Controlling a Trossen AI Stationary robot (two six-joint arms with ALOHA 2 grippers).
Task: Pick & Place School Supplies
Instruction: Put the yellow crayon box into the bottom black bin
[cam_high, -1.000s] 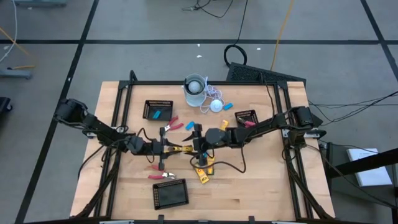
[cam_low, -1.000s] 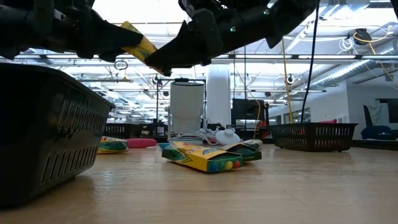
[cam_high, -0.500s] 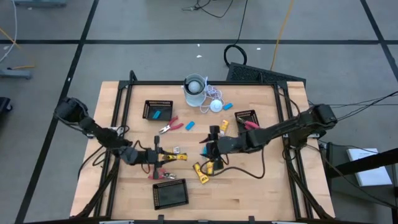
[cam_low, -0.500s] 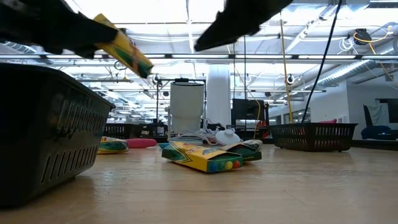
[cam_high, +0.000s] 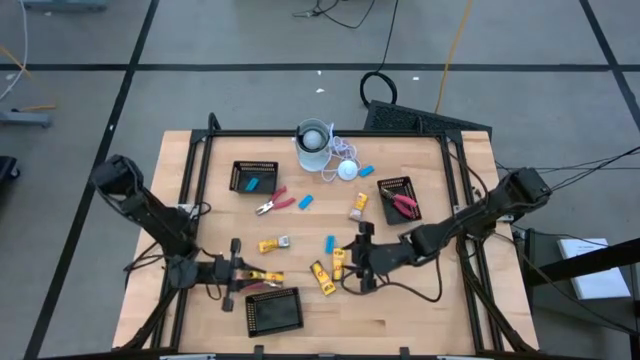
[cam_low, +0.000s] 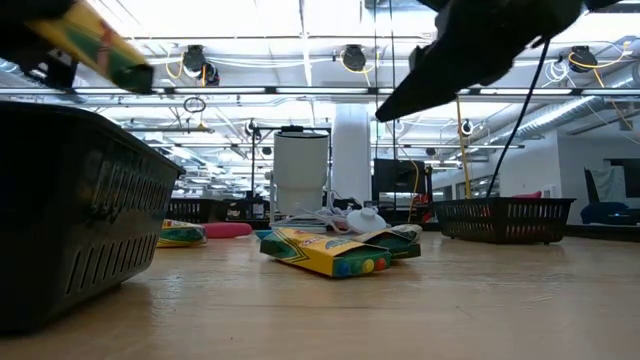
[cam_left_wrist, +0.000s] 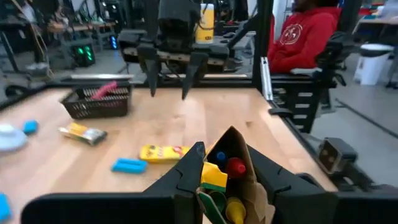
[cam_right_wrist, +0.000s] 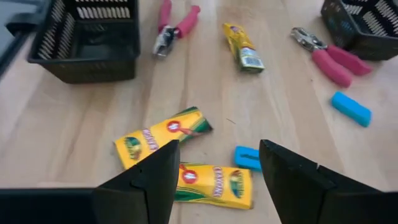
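My left gripper (cam_high: 240, 272) is shut on a yellow crayon box (cam_high: 265, 276), just beyond the far-left corner of the near black mesh tray (cam_high: 273, 310). In the low view the box (cam_low: 105, 45) hangs high above the table. My right gripper (cam_high: 362, 258) is open above the table, beside two crayon boxes (cam_high: 330, 270) that lie flat. More yellow pieces (cam_high: 268, 244), light-blue sticks (cam_high: 330, 243) and red-handled pliers (cam_high: 272, 203) lie scattered. Another pair of red pliers (cam_high: 402, 203) sits in the right tray. My left gripper pinches the crayon box between its two fingers (cam_left_wrist: 189, 165) at the box's open end (cam_left_wrist: 227, 177), where coloured crayon tips show. The fingers come level from the table's left and lie along the box. The box is lifted clear and tilted, its free end sticking out toward the right.
A far-left tray (cam_high: 254, 177) holds a blue stick. A white cup (cam_high: 313, 140) and a white corded disc (cam_high: 347, 169) stand at the far edge. The right wrist view shows two crayon boxes (cam_right_wrist: 165, 140) and a blue stick (cam_right_wrist: 249, 157) below the open fingers. A seated person (cam_left_wrist: 305, 37) is beyond the table.
My left gripper has carried the crayon box from the table's middle toward the near-left, to the near tray's corner. My right gripper has drawn away from that box and moved toward the right and near edge, over the two lying boxes.
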